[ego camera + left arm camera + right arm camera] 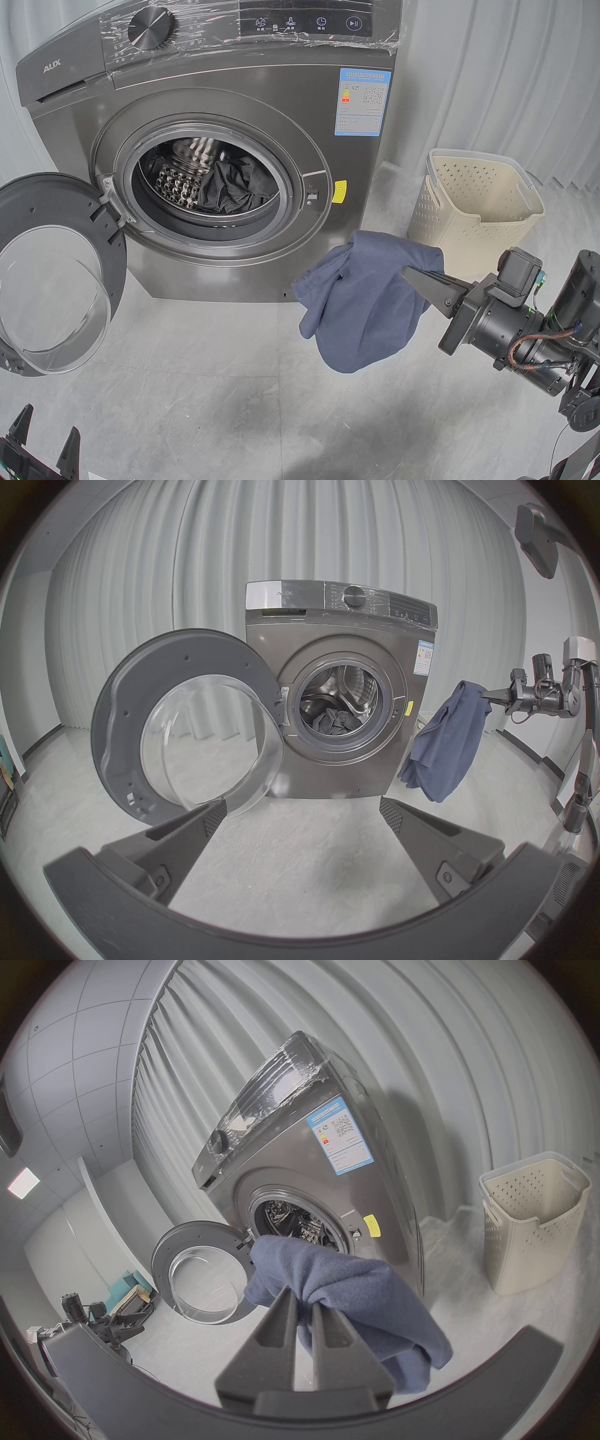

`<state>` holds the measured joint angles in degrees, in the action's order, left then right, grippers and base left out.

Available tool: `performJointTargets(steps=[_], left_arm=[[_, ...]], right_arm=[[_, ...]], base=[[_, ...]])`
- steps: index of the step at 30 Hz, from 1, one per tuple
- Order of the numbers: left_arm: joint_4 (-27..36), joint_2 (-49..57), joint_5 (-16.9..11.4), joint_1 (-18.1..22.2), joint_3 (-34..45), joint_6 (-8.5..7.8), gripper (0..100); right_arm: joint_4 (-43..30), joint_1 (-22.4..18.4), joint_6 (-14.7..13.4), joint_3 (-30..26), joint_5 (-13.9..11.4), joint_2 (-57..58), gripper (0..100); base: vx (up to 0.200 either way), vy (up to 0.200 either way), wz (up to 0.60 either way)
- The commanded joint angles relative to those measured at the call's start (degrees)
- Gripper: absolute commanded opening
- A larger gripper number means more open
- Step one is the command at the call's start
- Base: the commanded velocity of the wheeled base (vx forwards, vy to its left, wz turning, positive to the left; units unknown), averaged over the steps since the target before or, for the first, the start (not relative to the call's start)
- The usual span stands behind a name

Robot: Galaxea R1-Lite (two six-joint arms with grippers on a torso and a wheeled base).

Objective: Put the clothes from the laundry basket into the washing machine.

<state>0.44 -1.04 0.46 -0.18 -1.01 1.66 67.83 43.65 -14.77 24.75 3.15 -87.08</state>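
Here the right gripper [407, 273], pinched tight on the blue garment [359, 300], holds it clear of the floor [206, 375] beside the washing machine [237, 94], likely bound for its open drum [184, 181]

The washing machine's [250, 81] open door [56, 206] runs off the left edge of the frame. At lower left the left gripper [49, 420] is cut off below its fingers. The blue garment [362, 300] covers the laundry basket's [494, 206] lower left corner, and the right gripper [407, 272] hides part of its base.
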Motion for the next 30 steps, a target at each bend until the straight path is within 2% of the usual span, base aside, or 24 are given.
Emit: performJointTargets(steps=[1,9,30], left_arm=[[0.00,0.68,0.06,0.01,0.84,0.01,100],[0.00,0.68,0.06,0.01,0.84,0.10,100],[0.00,0.68,0.06,0.01,0.75,0.19,100]], right_arm=[[0.02,-0.15,0.01,0.04,0.02,-0.02,0],[0.02,-0.06,0.01,-0.05,0.02,-0.20,0],[0.02,-0.50,-0.08,0.13,0.19,0.07,0]], base=[[0.000,0.000,0.00],[0.000,0.000,0.00],[0.000,0.200,0.00]])
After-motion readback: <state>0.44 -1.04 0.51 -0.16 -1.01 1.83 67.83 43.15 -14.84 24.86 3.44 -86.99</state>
